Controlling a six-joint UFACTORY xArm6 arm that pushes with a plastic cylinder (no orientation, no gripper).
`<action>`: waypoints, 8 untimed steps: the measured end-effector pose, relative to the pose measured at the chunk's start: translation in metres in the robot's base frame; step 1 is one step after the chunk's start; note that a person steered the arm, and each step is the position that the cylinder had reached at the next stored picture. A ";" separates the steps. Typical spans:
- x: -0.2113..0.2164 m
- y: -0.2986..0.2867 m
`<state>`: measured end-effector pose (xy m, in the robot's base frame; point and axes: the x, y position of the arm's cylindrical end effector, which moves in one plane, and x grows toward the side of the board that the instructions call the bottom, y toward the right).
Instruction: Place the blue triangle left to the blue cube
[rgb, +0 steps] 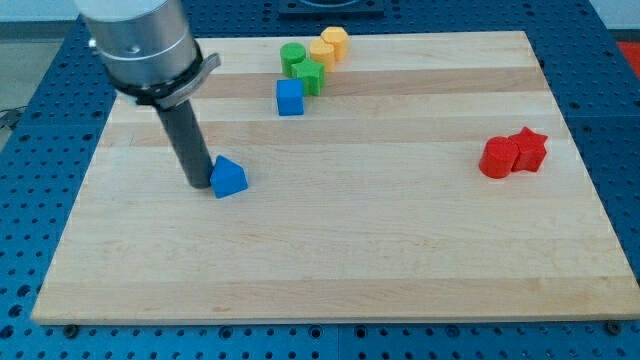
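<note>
Rod tip meets blue triangle on the wooden worktop

My tip (198, 184), a bare rod end effector with no jaws to part or close, touches the blue triangle (229, 178) on its view-left side. The blue cube (290, 97) sits toward the view's top-right of the triangle, just beside green blocks (302, 68); red blocks (512, 154) lie well apart at the view's right.
</note>
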<state>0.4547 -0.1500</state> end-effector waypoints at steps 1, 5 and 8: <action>-0.019 0.012; 0.078 0.034; -0.097 0.038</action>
